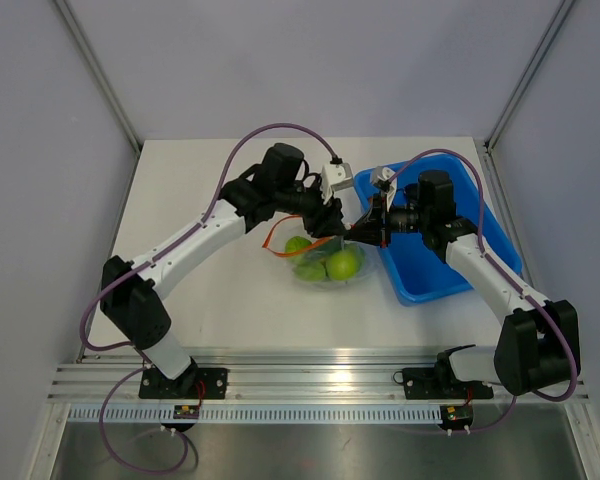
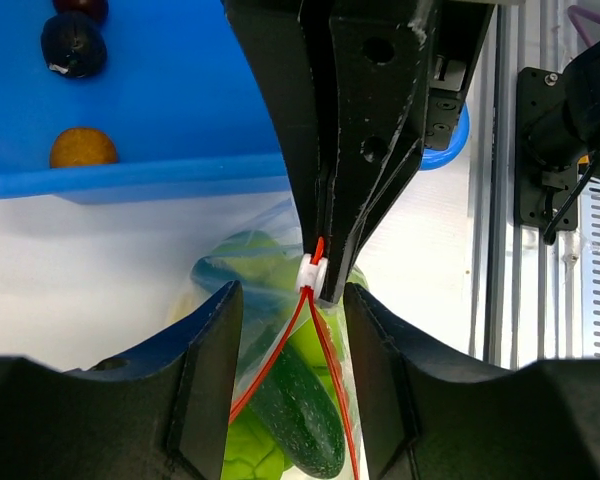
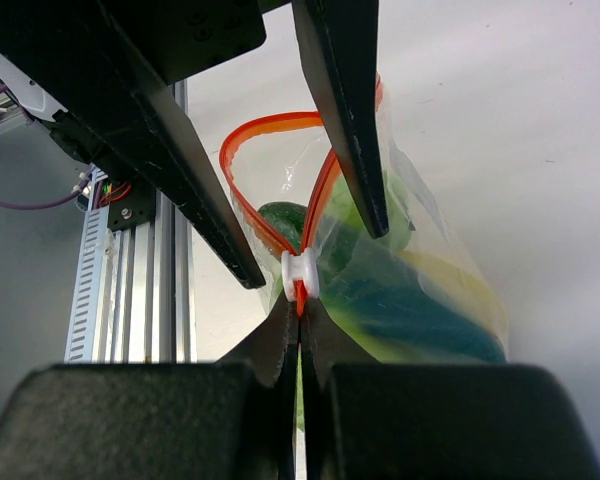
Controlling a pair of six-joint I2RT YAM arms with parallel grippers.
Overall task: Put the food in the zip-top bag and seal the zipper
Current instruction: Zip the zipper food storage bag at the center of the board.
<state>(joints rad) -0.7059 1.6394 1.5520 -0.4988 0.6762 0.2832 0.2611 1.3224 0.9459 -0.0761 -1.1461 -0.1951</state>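
Observation:
The zip-top bag [image 1: 325, 265] lies at the table's middle, holding green food: a dark cucumber [image 2: 298, 405] and pale green pieces [image 1: 344, 263]. Its red-orange zipper [image 3: 270, 125] gapes open in a loop, and a white slider [image 3: 300, 275] sits at one end. My right gripper [image 3: 300, 312] is shut on the zipper strip just behind the slider; it also shows in the top view [image 1: 360, 234]. My left gripper [image 2: 292, 390] is open, its fingers [image 2: 215, 370] straddling the bag's mouth [image 2: 270, 355] without touching it, facing the right gripper.
A blue tray [image 1: 450, 255] stands right of the bag, under the right arm. It holds a dark plum [image 2: 73, 45] and an orange fruit [image 2: 83, 148]. The aluminium rail [image 1: 310, 385] runs along the near edge.

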